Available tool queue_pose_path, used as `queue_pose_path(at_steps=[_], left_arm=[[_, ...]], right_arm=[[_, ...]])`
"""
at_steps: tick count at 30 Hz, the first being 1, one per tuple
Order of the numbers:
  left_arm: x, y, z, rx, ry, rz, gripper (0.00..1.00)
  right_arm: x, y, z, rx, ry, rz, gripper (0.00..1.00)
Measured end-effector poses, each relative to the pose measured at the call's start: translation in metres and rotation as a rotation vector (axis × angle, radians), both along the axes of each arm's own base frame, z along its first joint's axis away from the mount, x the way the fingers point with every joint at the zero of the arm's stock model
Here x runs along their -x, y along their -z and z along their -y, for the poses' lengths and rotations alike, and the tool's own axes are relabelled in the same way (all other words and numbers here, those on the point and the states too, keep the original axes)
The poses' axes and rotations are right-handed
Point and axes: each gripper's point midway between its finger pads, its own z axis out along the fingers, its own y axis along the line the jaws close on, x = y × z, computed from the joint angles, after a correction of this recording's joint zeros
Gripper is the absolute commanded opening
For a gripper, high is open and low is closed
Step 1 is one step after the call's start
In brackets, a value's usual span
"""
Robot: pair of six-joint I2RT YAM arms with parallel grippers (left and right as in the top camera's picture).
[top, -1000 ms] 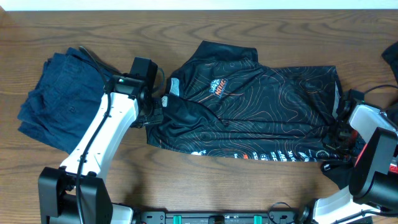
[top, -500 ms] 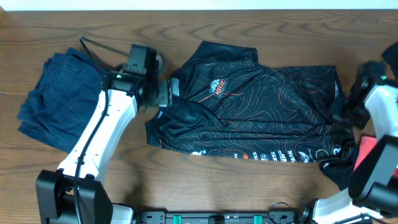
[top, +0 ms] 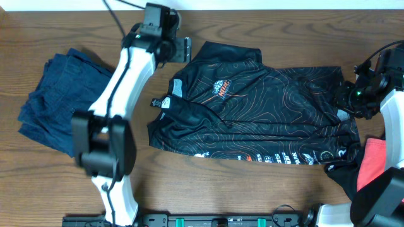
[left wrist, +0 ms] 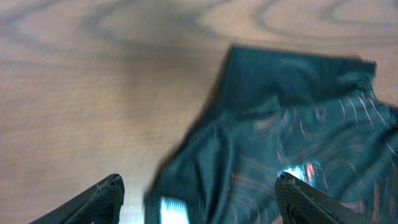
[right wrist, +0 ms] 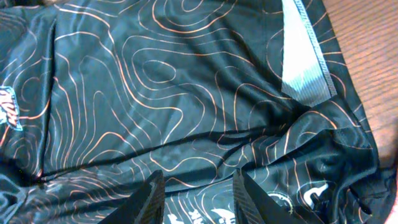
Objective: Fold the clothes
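Overhead | black jersey (top: 265, 113) spread on table (top: 284, 28) — left hand (left wrist: 199, 182) apart | right hand (right wrist: 199, 176) (over jersey) apart

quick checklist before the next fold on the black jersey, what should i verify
1. Left gripper open and empty: ok.
2. Right gripper open, no cloth pinched: ok.
3. Black jersey with orange contour lines lying smooth: not ok, rumpled near the collar.
4. Folded navy garment apart from the jersey: ok.
5. Coral-red garment apart from the jersey: cannot tell, partly hidden.
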Motion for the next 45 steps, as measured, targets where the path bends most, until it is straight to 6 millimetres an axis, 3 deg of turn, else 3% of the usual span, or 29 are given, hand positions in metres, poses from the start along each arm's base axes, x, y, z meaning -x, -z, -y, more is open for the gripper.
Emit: queue_pose_path(at_steps=[3,7,15,24,29,33,35,39,45], left_arm=[[-0.028,0.018,0.011,0.026,0.026,0.043,0.79],[-0.052,0.042,0.024,0.066,0.063,0.094,0.79],[-0.070,0.082,0.045,0.097,0.103,0.140,0.79],[-0.075,0.106,0.056,0.104,0.120,0.152,0.78],[-0.072,0.112,0.063,0.102,0.131,0.138,0.59],[-0.062,0.116,0.078,0.101,0.157,0.111,0.22],[-0.055,0.119,0.084,0.097,0.171,0.086,0.13],[-0.048,0.121,0.085,0.101,0.177,0.044,0.07],[-0.048,0.114,0.064,0.161,0.118,-0.010,0.07]], right_arm=[[0.000,0.000,-0.001,-0.005,-0.009,0.004,0.35],[-0.001,0.000,-0.002,-0.006,-0.014,0.005,0.34],[0.000,0.000,-0.002,-0.007,-0.022,0.004,0.34],[0.002,0.000,-0.003,-0.012,-0.022,-0.006,0.33],[0.002,0.000,-0.003,-0.011,-0.022,-0.004,0.29],[-0.005,-0.002,-0.001,0.002,-0.024,0.026,0.28],[-0.012,-0.004,0.002,0.015,-0.024,0.054,0.28],[-0.027,-0.009,0.011,0.060,-0.019,0.121,0.27],[-0.061,-0.018,0.030,0.142,-0.003,0.246,0.31]])
